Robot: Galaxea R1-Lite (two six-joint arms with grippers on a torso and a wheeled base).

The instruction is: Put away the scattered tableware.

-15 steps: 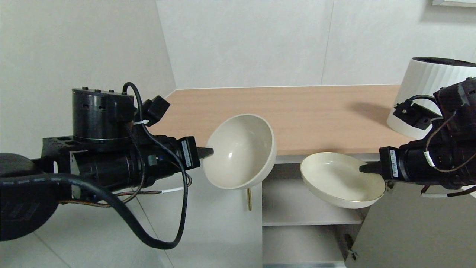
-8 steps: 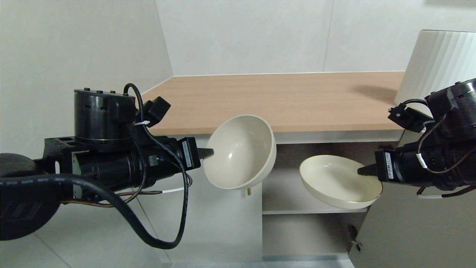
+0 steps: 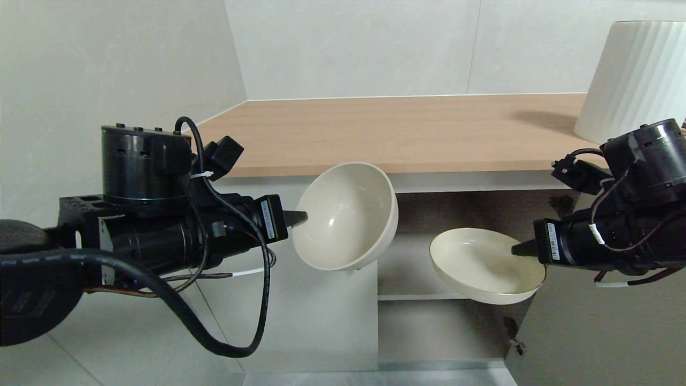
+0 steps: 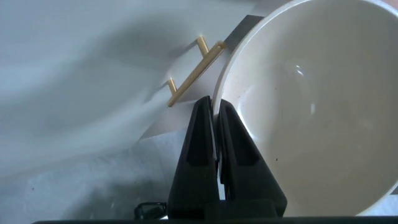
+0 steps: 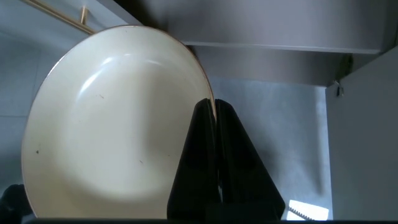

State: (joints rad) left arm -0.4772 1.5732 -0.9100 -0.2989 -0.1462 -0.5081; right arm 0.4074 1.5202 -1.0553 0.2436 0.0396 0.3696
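A deep cream bowl (image 3: 345, 217) hangs tilted in the air in front of the closed cabinet door, with my left gripper (image 3: 300, 217) shut on its rim. The left wrist view has the same bowl (image 4: 311, 118) clamped between the black fingers (image 4: 202, 134) of my left gripper (image 4: 216, 115). A shallow cream plate (image 3: 482, 262) is held in front of the open cabinet, my right gripper (image 3: 519, 249) shut on its edge. In the right wrist view the plate (image 5: 112, 124) is pinched at its rim by my right gripper (image 5: 214, 112).
A wooden countertop (image 3: 407, 131) runs across above the cabinet. A white ribbed lamp shade (image 3: 627, 75) stands at its right end. The open cabinet has a shelf (image 3: 412, 295) with room above and below it. A brass handle (image 4: 193, 71) is on the closed door.
The head camera has dropped, so the counter and lamp sit higher in the picture. The right gripper has carried the plate a little lower and leftward, toward the cabinet opening. The left arm kept still.
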